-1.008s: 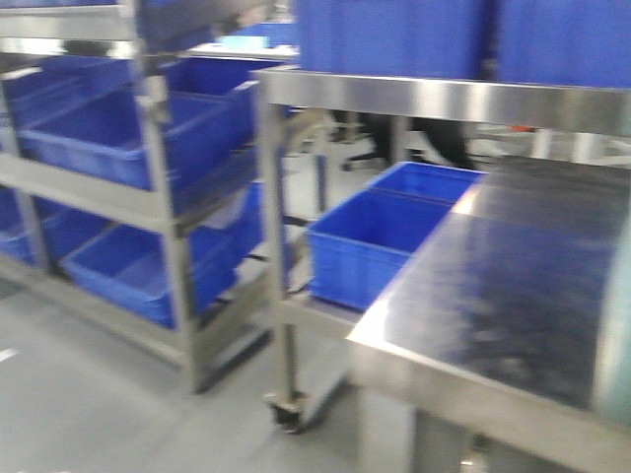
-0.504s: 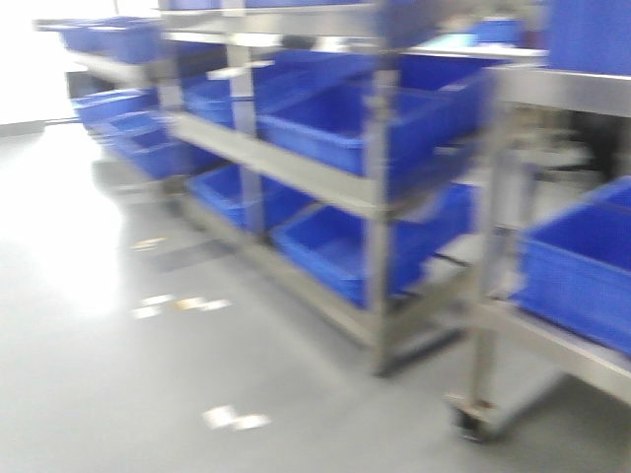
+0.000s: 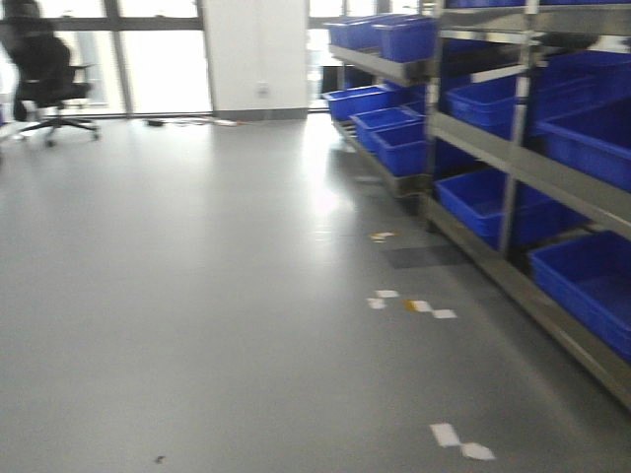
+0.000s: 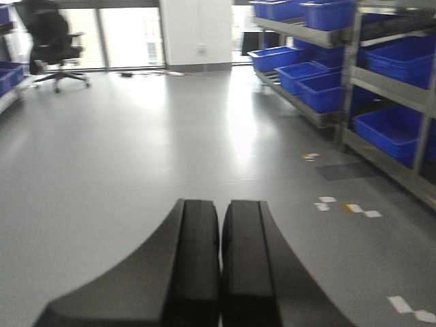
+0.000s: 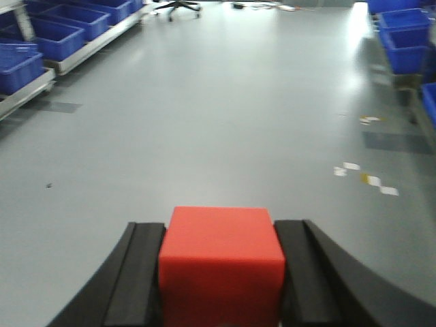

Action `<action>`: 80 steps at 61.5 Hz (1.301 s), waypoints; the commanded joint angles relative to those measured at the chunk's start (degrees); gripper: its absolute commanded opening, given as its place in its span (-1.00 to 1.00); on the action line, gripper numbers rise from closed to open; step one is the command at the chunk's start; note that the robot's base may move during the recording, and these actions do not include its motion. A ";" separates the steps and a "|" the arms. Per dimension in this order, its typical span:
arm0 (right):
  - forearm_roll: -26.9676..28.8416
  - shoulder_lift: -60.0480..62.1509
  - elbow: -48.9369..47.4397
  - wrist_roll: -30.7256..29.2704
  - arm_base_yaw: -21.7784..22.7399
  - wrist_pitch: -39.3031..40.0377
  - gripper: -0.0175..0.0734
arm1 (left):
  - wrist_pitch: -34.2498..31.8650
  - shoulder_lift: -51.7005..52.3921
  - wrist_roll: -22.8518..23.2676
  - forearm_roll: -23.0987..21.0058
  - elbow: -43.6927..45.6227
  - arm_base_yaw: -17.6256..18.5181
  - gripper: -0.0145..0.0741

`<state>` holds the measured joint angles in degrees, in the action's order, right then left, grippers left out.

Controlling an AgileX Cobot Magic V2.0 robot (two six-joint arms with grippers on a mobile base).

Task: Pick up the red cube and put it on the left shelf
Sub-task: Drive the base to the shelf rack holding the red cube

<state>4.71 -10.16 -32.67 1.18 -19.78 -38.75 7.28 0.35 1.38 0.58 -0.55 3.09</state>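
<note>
Office chair: you see a black one [image 3: 44, 71] at the far left of the front view, in front of bright windows and blurred.
Left shelf: in the right wrist view a steel rack [image 5: 42, 76] runs along the left edge, with blue bins [image 5: 60, 37] sitting on it.
Left pincer: your left pincer [image 4: 221, 212] is nearly closed. Its two black fingers [image 4: 197, 259] stand close together with nothing between them, and it hangs over bare floor.
Floor: grey and glossy [image 3: 217, 296], it fills the middle of every view and reflects the window light.
Pillar: a white wall section [image 3: 254, 54] stands between the windows, left of the shelving.
Red cube: your cube [image 5: 221, 262] sits between the right pincer's fingers with its top face level. It hangs in the air over the floor, well apart from any rack.
Right pincer: your right pincer [image 5: 219, 231] grips the red cube. One black finger [image 5: 144, 272] lies against each side face of the cube.
Paper scraps: a few white and yellowish bits [image 3: 409, 304] lie on the floor right of centre, near the foot of the shelving.
Right shelf: the stainless rack [image 3: 552, 179] lines the right side of the front view and recedes toward the windows. Its flat front rails show at several levels.
Blue crates: deep-blue ribbed ones [image 3: 490, 202] fill the rack's levels. You cannot make out what is inside them.
</note>
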 commanded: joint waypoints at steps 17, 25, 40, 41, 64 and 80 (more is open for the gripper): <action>-0.22 -0.79 -1.36 -0.52 0.03 5.22 -0.23 | -5.03 0.85 0.05 -0.22 -1.32 0.25 -0.44; -0.22 -0.79 -1.36 -0.52 0.03 5.22 -0.23 | -5.03 0.85 0.05 -0.22 -1.32 0.25 -0.44; -0.22 -0.79 -1.36 -0.52 0.03 5.22 -0.23 | -5.03 0.85 0.05 -0.22 -1.32 0.25 -0.44; -0.22 -0.79 -1.36 -0.52 0.03 5.22 -0.23 | -5.03 0.85 0.05 -0.22 -1.32 0.25 -0.44; -0.22 -0.79 -1.36 -0.52 0.03 5.22 -0.23 | -5.03 0.85 0.05 -0.22 -1.32 0.25 -0.44; -0.22 -0.79 -1.36 -0.52 0.03 5.22 -0.23 | -5.03 0.85 0.05 -0.22 -1.32 0.25 -0.44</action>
<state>4.71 -10.16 -32.67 1.18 -19.78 -38.75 7.28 0.35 1.38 0.58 -0.55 3.09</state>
